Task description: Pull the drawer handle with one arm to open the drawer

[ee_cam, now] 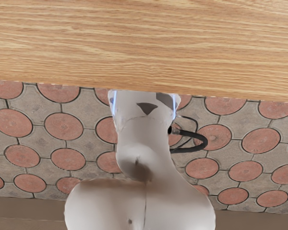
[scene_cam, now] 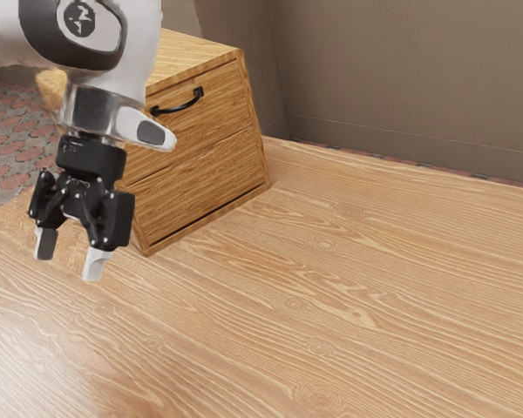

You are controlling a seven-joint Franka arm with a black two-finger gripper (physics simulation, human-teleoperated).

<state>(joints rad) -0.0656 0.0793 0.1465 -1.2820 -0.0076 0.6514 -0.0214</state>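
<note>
A wooden two-drawer cabinet (scene_cam: 205, 148) stands on the wooden table at the back, toward the exterior view's left. Its upper drawer (scene_cam: 192, 113) carries a black curved handle (scene_cam: 176, 104) and sits flush with the cabinet front. My black gripper (scene_cam: 68, 255) hangs in front of the cabinet, at the exterior view's left and lower than the handle. Its two fingers point down, spread apart, with nothing between them. It touches neither the cabinet nor the handle.
The wooden tabletop (scene_cam: 349, 287) stretches wide to the exterior view's right. A brown wall (scene_cam: 401, 70) runs behind it. In the wrist view the table's edge (ee_cam: 144, 86) lies above a floor of round red tiles (ee_cam: 62, 127), with my own white arm base (ee_cam: 144, 182) below.
</note>
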